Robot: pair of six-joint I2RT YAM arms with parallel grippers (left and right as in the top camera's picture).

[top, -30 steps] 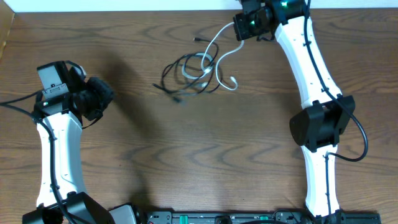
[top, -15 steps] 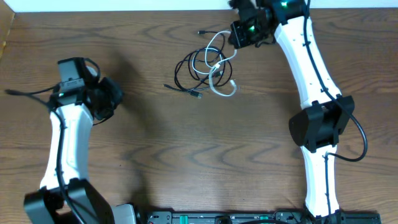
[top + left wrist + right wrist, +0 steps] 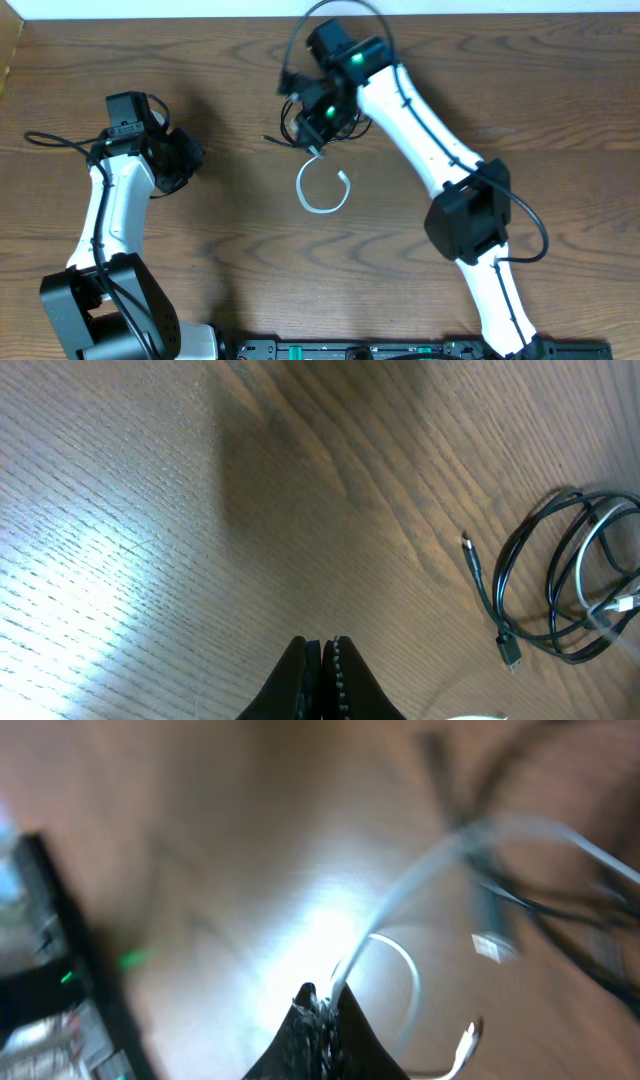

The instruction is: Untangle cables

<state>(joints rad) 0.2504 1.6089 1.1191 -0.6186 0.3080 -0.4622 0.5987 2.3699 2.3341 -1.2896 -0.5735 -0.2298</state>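
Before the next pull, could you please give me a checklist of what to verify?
1. Right gripper shut on the white cable: ok, the cord leaves its closed fingertips.
2. White cable clear of the black cable: not ok, a white strand runs through the black coil.
3. Left gripper ready to pin the black cable: not ok, shut, empty and apart from it.
4. Black cable's plug in sight: ok, lying on the table.
5. Right wrist view sharp: not ok, blurred.

Dark wood-grain table (image 3: pixel 230 250): white cable (image 3: pixel 322 211) partly curled on it, black cable (image 3: pixel 508 650) coiled just beside.
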